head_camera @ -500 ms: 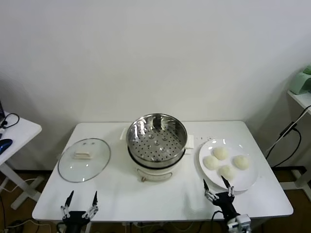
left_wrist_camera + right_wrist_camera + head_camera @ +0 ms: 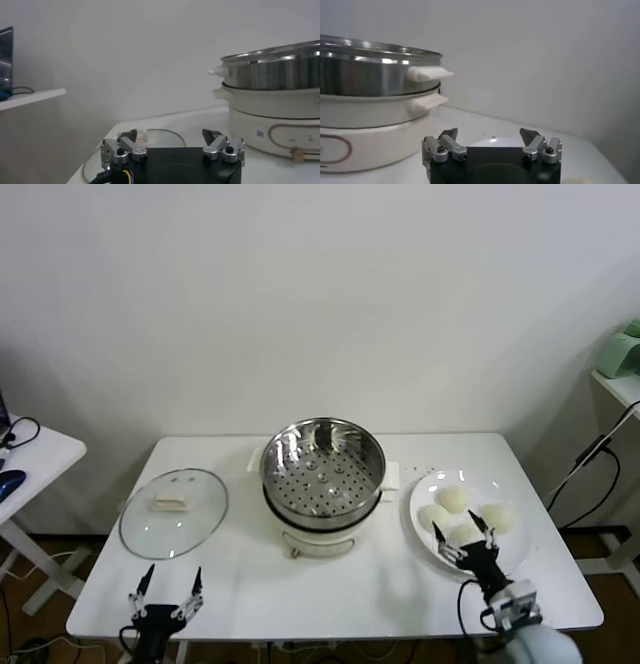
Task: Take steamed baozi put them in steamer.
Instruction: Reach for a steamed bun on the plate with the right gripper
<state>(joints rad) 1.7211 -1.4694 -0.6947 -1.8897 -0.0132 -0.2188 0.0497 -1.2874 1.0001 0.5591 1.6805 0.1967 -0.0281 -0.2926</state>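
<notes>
Several steamed baozi (image 2: 454, 499), smooth cream-white buns, lie on a white plate (image 2: 516, 549) at the table's right. The nearest bun is partly hidden behind my right gripper (image 2: 462, 532), which hovers open over the plate's near part with nothing between its fingers. The steamer (image 2: 322, 474), a shiny steel pot with a hole-dotted tray on a white base, stands mid-table with nothing on its tray. It also fills one side of the right wrist view as the steamer (image 2: 365, 75), beyond the open right gripper (image 2: 489, 134). My left gripper (image 2: 173, 576) waits open at the table's front left edge.
A flat glass lid (image 2: 174, 512) lies left of the steamer, just beyond the left gripper (image 2: 170, 136). A small white side table (image 2: 30, 454) stands far left, and a shelf with a green object (image 2: 622, 354) far right. Cables hang at the right.
My right gripper has moved away from the front edge and to the right, up over the plate above the baozi. The left gripper has hardly shifted.
</notes>
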